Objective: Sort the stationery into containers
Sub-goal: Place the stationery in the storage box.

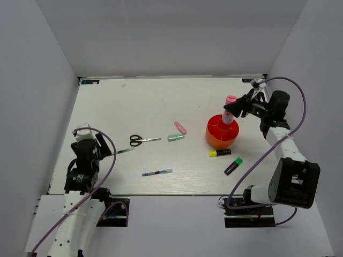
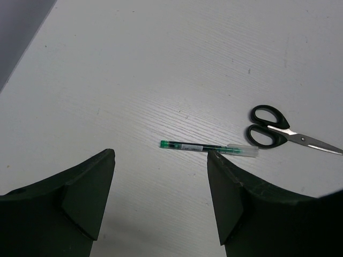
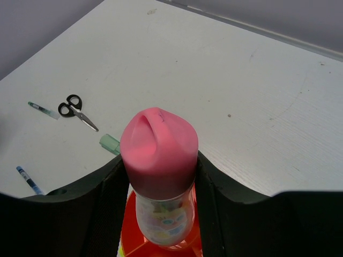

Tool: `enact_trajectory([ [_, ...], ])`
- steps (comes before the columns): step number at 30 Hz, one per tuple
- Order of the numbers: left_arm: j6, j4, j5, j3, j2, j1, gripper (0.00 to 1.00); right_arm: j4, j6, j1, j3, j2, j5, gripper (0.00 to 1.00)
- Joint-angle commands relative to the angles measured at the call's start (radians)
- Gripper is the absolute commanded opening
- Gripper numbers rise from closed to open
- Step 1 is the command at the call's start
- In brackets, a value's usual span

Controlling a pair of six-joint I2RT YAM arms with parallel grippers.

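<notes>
Right gripper (image 3: 159, 174) is clamped on the fat pink tube (image 3: 159, 155), one finger on each side just under the pink cap. The tube is held upright with its lower end in or above the orange-red cup (image 1: 217, 142), toward the cup's far side. (Can't tell how low it is, or whether it touches the bottom.)

Everything else lies flat on the table (image 1: 134, 101), so here's where it all is going from the cup:
- The yellow marker (image 1: 220, 152) is just beside the cup on the near side.
- The green-black marker (image 1: 233, 165) is a bit further out the same way, apart from the yellow one.
- The pale green marker (image 1: 176, 137) and pink marker (image 1: 180, 127) are left of the cup, close together.
- The scissors (image 1: 143, 140) are further left again, closed, with the blades pointing back toward the cup.
- The blue-tipped pen (image 1: 157, 172) is left of the cup and nearer the arm bases.
- The green-tipped pen (image 2: 206, 148) is the farthest thing from the cup, out past the scissors' handles.

Left gripper (image 2: 161, 158) hangs some way above the table well away from the cup, jaws spread wide with nothing between them. The green-tipped pen lies just ahead of its fingertips. In the wrist view the pen's clear end slips behind the right finger.
</notes>
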Motion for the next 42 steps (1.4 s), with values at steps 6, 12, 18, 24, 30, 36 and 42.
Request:
enact_trajectory([
  [6,0.008,0.009,0.014,0.0,0.008,0.0,0.8,0.157,0.048,-0.008,-0.014,0.043,-0.006,0.0],
  [12,0.008,0.007,0.013,0.0,0.01,0.002,0.8,0.193,0.053,-0.009,-0.04,0.078,-0.008,0.0],
  [18,0.006,0.007,0.008,0.002,0.013,0.002,0.8,0.202,0.015,-0.008,-0.06,0.09,-0.003,0.0],
  [24,0.008,0.007,0.014,0.002,0.018,0.002,0.8,0.237,-0.045,-0.005,-0.114,0.07,0.003,0.0],
  [30,0.006,0.012,0.016,0.002,0.022,0.0,0.8,0.32,-0.093,-0.005,-0.201,0.017,-0.02,0.09],
  [36,0.005,0.018,0.034,0.002,0.022,0.0,0.8,0.349,-0.088,-0.002,-0.236,-0.023,-0.049,0.67],
  [42,0.003,0.044,0.178,0.009,0.071,-0.001,0.79,0.276,-0.142,-0.002,-0.23,-0.06,-0.043,0.73],
])
